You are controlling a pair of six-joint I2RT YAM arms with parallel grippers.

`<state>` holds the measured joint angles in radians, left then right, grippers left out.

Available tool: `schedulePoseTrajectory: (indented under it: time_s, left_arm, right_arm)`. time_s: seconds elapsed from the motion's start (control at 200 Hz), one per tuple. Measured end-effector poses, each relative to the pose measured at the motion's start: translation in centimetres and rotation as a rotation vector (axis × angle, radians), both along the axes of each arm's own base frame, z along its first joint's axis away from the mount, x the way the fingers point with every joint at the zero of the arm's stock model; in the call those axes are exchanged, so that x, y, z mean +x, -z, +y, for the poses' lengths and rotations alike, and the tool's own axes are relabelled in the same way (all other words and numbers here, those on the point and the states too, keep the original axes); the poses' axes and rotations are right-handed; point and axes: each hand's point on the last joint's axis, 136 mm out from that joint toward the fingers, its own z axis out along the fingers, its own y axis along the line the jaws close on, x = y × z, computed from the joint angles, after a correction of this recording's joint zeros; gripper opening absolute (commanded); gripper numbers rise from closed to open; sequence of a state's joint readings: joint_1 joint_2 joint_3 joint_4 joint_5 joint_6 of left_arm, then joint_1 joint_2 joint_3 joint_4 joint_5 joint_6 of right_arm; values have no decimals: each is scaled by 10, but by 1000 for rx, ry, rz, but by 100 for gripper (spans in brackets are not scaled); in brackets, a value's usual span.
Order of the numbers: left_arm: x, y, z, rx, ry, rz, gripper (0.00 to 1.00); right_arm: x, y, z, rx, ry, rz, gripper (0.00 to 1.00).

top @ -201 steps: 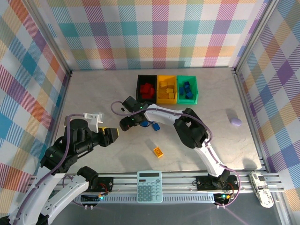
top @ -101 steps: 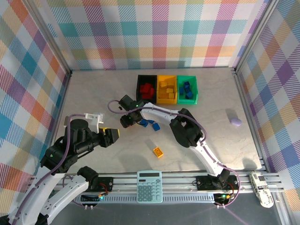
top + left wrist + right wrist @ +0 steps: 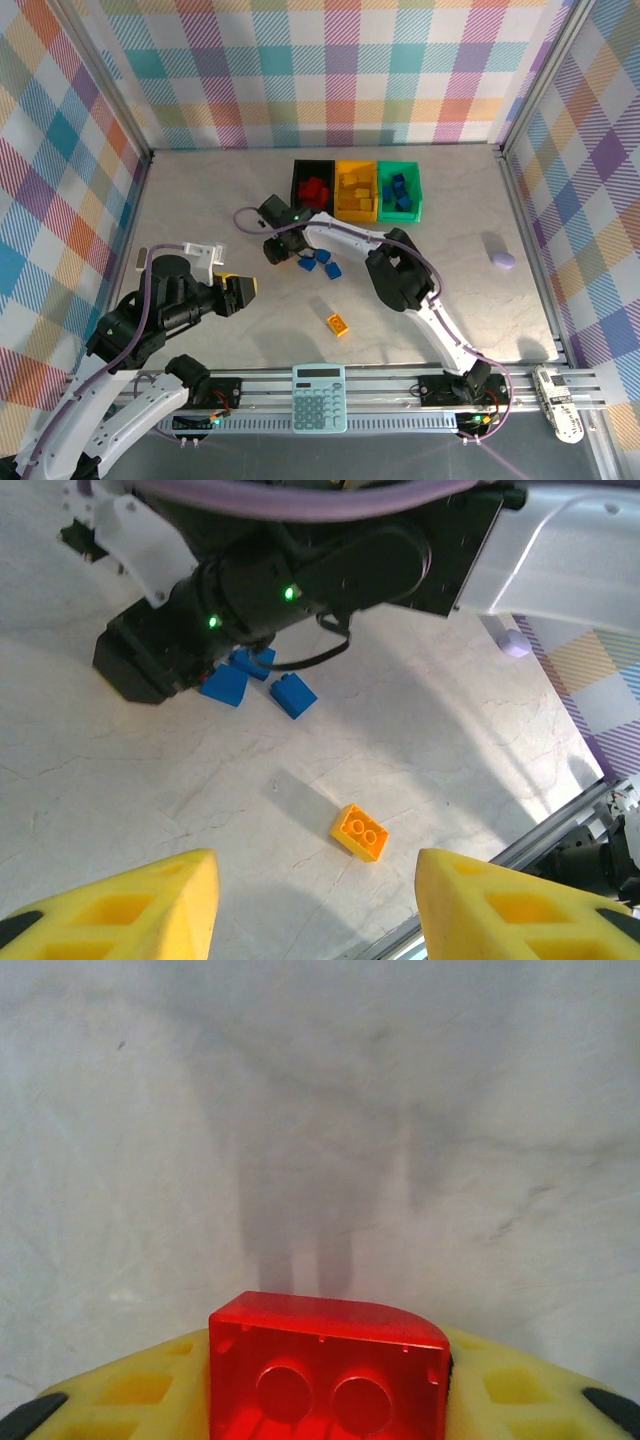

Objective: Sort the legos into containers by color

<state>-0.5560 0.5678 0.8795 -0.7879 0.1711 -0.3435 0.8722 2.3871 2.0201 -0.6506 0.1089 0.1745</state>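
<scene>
My right gripper (image 3: 328,1385) is shut on a red lego (image 3: 328,1365), held hollow side up just above the bare table; its yellow fingers (image 3: 130,1390) flank it. From above, this gripper (image 3: 274,250) sits left of three blue legos (image 3: 322,263), in front of the black bin (image 3: 297,185). The yellow bin (image 3: 357,216) and green bin (image 3: 418,190) stand beside it, the first holding yellow legos, the second blue ones; red ones lie in the black one. My left gripper (image 3: 310,880) hangs open above the table near a yellow lego (image 3: 360,832), not touching it.
The right arm (image 3: 400,275) stretches across the middle of the table. A teal calculator (image 3: 319,397) lies on the front rail. A lilac lump (image 3: 503,260) sits near the right wall. Checkered walls close in three sides.
My right gripper has shut on the red lego and drawn back a little toward the bins, uncovering the blue legos. The left arm has hardly moved.
</scene>
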Motion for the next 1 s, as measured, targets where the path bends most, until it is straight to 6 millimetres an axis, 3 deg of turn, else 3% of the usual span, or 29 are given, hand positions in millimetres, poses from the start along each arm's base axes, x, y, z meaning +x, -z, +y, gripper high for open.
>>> schedulePoseTrajectory:
  time_s: [0.365,0.585,0.68,0.79,1.0]
  left_arm:
    - [0,0,0,1,2,-1,53]
    - [0,0,0,3,1,-2,53]
    - [0,0,0,3,1,-2,53]
    - [0,0,0,3,1,-2,52]
    - [0,1,-1,5,1,0,52]
  right_arm:
    - [86,-59,-46,73,109,-110,45]
    - [136,-119,-70,166,181,-210,45]
    - [152,-134,-72,207,196,-247,46]
    - [165,-129,-73,226,203,-255,46]
    - [175,-86,-68,213,200,-214,48]
